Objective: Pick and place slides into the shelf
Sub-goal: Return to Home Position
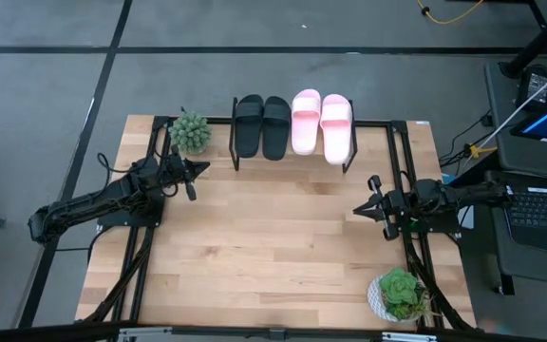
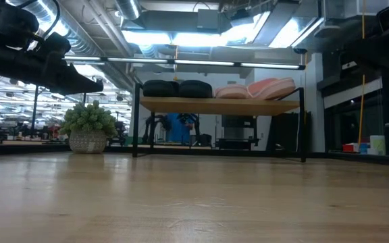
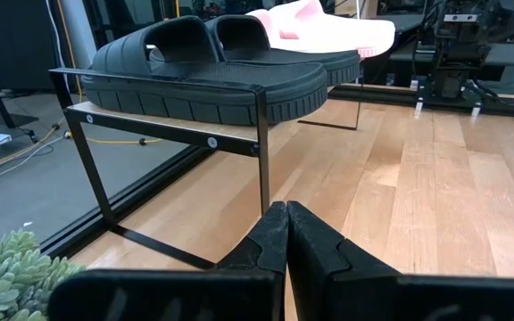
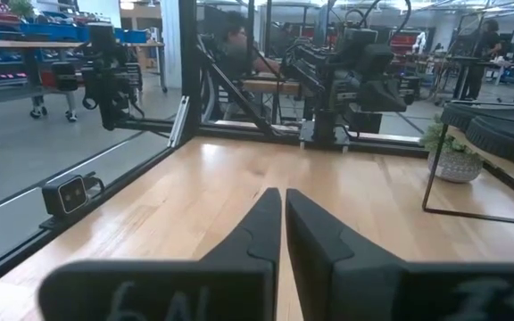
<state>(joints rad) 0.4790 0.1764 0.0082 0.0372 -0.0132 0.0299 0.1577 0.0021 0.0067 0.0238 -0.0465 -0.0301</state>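
Your worktop (image 1: 273, 256) has a green plant (image 1: 190, 132) at its far left corner and a potted plant (image 1: 399, 294) at its near right. A laptop (image 1: 544, 204) lies off the right side.

Black slides (image 1: 249, 124), pink slides (image 1: 306, 122); shelf (image 2: 215, 105) light wood, black frame.

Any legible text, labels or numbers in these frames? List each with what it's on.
No text reads clearly.
Pale marks on the right claw mount: too blurred to read.
Black slide sandals, pink ribbed slide sandals: no brand visible.
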